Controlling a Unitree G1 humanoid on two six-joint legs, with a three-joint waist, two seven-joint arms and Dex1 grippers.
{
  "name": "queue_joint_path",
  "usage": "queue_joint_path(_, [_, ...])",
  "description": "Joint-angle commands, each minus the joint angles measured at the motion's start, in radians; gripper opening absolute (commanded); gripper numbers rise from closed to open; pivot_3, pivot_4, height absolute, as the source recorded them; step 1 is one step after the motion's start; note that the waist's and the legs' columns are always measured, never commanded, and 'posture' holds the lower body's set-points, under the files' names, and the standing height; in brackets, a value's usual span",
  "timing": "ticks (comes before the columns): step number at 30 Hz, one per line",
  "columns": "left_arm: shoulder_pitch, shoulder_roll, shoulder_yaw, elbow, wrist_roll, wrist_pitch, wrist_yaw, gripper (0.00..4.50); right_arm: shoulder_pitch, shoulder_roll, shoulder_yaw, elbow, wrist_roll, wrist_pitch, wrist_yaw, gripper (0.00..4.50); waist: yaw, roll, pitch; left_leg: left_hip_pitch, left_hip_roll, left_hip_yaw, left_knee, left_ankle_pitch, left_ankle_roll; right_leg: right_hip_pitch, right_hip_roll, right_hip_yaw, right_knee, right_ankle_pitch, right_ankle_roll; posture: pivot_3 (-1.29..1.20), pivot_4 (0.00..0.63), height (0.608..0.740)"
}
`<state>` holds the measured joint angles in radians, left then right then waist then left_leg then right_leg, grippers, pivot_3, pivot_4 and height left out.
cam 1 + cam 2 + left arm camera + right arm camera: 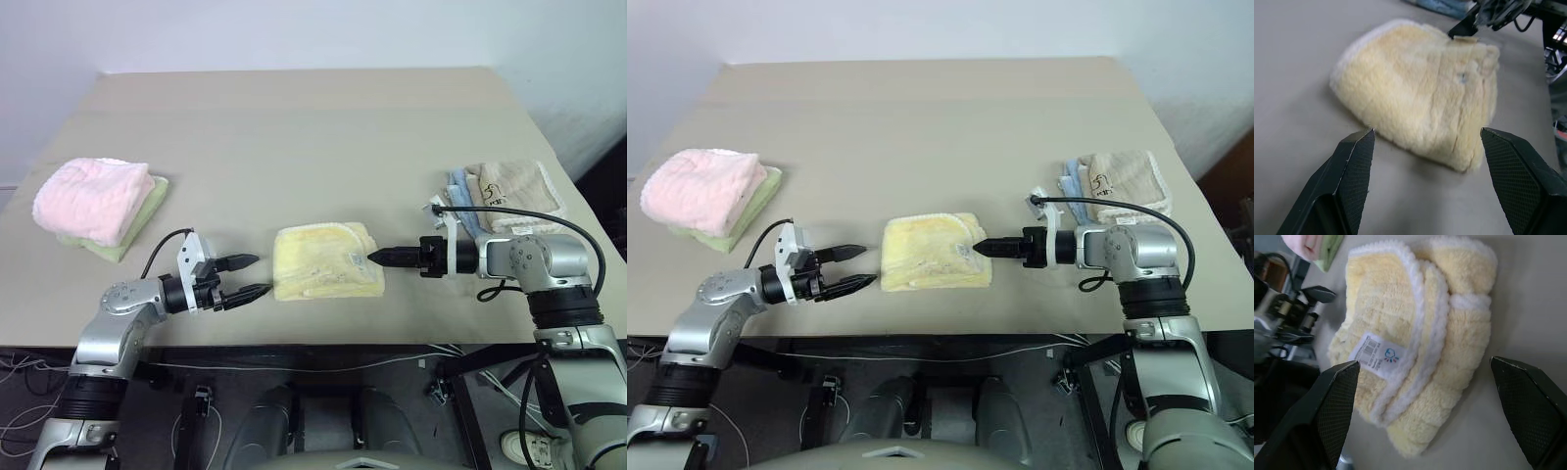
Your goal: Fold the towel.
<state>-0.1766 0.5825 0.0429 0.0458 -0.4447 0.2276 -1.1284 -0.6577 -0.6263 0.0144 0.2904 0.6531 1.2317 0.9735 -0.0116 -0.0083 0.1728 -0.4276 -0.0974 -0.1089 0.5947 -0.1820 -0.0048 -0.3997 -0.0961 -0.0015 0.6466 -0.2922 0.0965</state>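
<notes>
So right in front of me, low centre of the head view, is the towel: pale yellow terry, fluffy and ribbed, folded into a chunky, roughly square bundle with a white stitched border curling along its edges and a small printed label on top. It lies flat on the table, which is a plain matte beige surface.

My left gripper sits just left of the bundle, black fingers spread apart and holding nothing. My right gripper points in from the right with its tip just at the towel's edge; my wrist camera shows those fingers spread wide too, the towel lying between them but not pinched.

Further back, in the left of the frame, a fluffy pink towel lies folded on a pale green cloth. Over on the right is a beige towel with pale trim, stacked on something light blue. A black cable from my right arm arcs across the front of that stack.
</notes>
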Motion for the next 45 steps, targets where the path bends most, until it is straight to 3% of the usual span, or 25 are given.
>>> queue_joint_path(1, [0.014, -0.007, 0.008, 0.030, 0.015, -0.069, -0.011, 3.60, -0.002, 0.021, 0.026, 0.001, 0.011, 0.050, 0.009, 4.47, -0.001, 0.000, 0.000, 0.000, 0.000, 0.000, 0.000, 0.000, 0.000, 0.000, 0.000, 0.000, 0.000, 0.000, 0.000, 0.00, 0.150, 0.740])
queue_joint_path(9, [0.045, -0.008, 0.003, 0.039, 0.028, -0.108, -0.012, 3.60, 0.010, 0.012, 0.077, 0.017, -0.029, 0.056, 0.019, 4.47, -0.002, 0.000, 0.000, 0.000, 0.000, 0.000, 0.000, 0.000, 0.000, 0.000, 0.000, 0.000, 0.000, 0.000, 0.000, 0.00, 0.150, 0.740])
queue_joint_path(17, [0.028, -0.007, 0.013, -0.031, -0.008, -0.063, 0.003, 3.60, -0.027, 0.128, 0.066, 0.025, -0.002, 0.110, -0.009, 4.47, -0.016, -0.002, -0.001, 0.001, 0.002, 0.000, 0.000, 0.000, 0.000, 0.000, 0.002, 0.000, 0.000, 0.000, 0.000, 0.00, 0.150, 0.740])
queue_joint_path(28, [-0.015, -0.007, 0.002, -0.142, -0.041, 0.035, 0.052, 3.60, -0.104, 0.203, 0.055, 0.125, -0.033, 0.123, -0.032, 4.47, -0.036, -0.001, -0.001, 0.002, 0.003, 0.001, 0.000, 0.000, 0.000, -0.001, 0.003, 0.001, 0.002, 0.000, 0.000, 0.00, 0.150, 0.740])
queue_joint_path(41, [-0.035, 0.001, 0.003, -0.189, -0.041, 0.100, 0.084, 3.65, -0.092, 0.205, 0.026, 0.078, -0.042, 0.137, -0.058, 0.11, -0.032, -0.002, -0.002, 0.002, 0.006, 0.001, 0.001, 0.000, -0.001, 0.000, 0.007, 0.002, 0.002, 0.002, -0.003, 0.00, 0.150, 0.740])
queue_joint_path(45, [-0.044, -0.002, -0.009, -0.206, -0.038, 0.119, 0.096, 3.65, -0.068, 0.192, 0.004, -0.024, -0.027, 0.148, -0.079, 0.02, -0.027, -0.001, -0.001, 0.002, 0.006, 0.001, 0.002, 0.000, -0.001, 0.000, 0.007, 0.002, 0.003, 0.003, -0.004, 0.00, 0.150, 0.740])
